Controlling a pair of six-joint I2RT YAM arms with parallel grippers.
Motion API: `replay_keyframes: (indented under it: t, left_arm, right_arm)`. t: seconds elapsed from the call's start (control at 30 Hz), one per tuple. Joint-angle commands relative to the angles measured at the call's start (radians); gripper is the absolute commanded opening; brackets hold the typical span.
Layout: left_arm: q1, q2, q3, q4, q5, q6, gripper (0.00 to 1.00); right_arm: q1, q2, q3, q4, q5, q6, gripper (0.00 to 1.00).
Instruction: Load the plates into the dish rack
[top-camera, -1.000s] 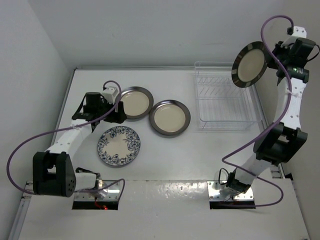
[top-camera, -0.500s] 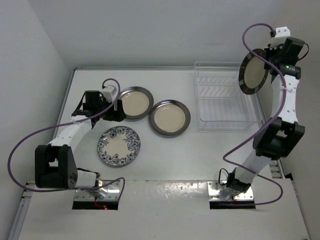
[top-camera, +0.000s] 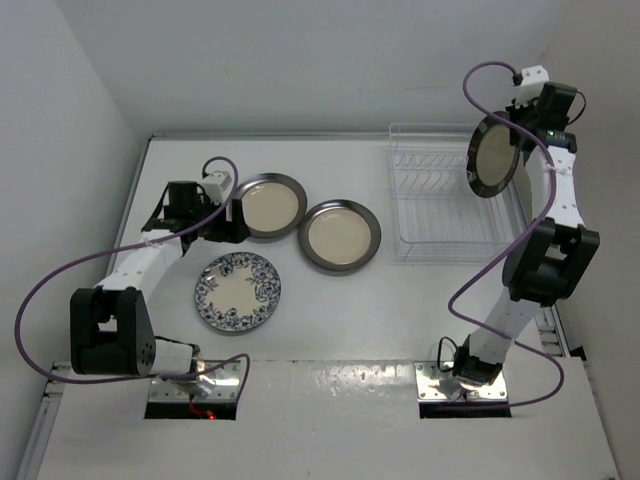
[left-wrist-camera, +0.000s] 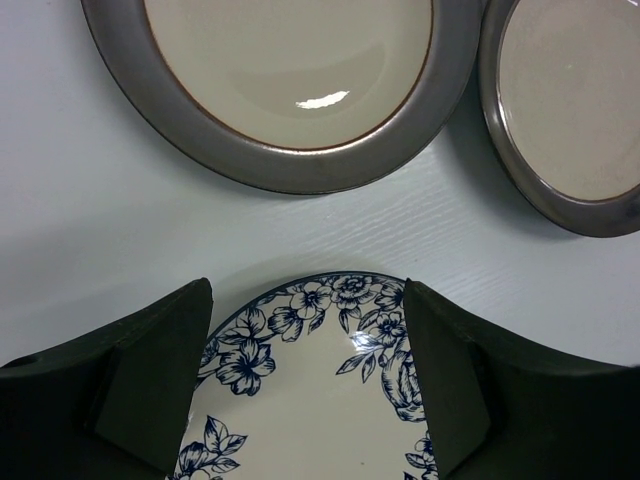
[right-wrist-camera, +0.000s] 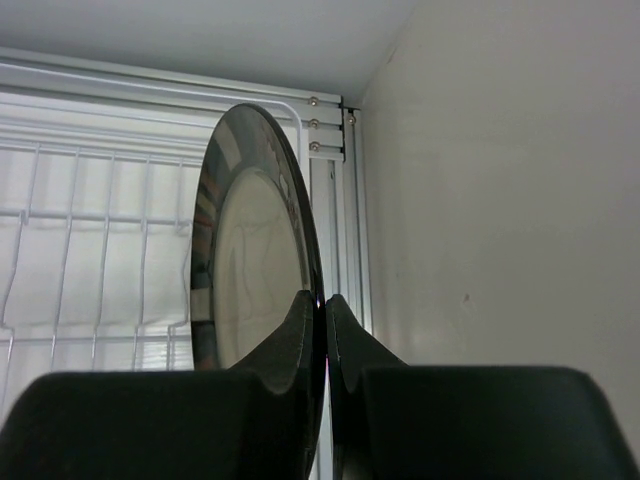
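Right hand (right-wrist-camera: 322, 305) pinches the dark-rimmed plate (top-camera: 493, 153) upright over the dish rack (top-camera: 440, 225), cream face turned left.

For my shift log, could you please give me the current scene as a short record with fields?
Right gripper: shut on checked-rim plate, held on edge over the dish rack
Left gripper: open, hovering near floral plate
Grey-rimmed plates: two, flat on table
Loaded so far: no plates
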Motion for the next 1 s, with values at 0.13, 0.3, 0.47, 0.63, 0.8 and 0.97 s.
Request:
replay_keyframes:
  t: [0.13, 0.3, 0.47, 0.63, 0.8, 0.97]
  left_arm:
    - [0.017, 0.010, 0.033, 0.002, 0.000, 0.013, 0.82]
    - [0.017, 0.010, 0.042, -0.007, 0.000, 0.013, 0.82]
    - [0.027, 0.010, 0.052, -0.016, 0.000, 0.013, 0.82]
    - [0.027, 0.001, 0.052, -0.025, 0.000, 0.013, 0.83]
    - [0.036, 0.012, 0.088, -0.053, 0.000, 0.013, 0.86]
    - [0.079, 0.091, 0.238, -0.234, 0.000, 0.035, 0.87]
  right_arm:
    - [0.077, -0.045, -0.069, 0.278, 0.145, -0.073, 0.00]
    - [0.137, -0.048, -0.157, 0.307, 0.222, -0.125, 0.00]
    - [0.143, -0.049, -0.221, 0.359, 0.272, -0.093, 0.02]
    - [0.147, -0.059, -0.256, 0.371, 0.286, -0.037, 0.30]
    - [0.148, -0.088, -0.253, 0.365, 0.329, -0.021, 0.70]
    - [0.148, -0.117, -0.245, 0.345, 0.375, 0.000, 0.98]
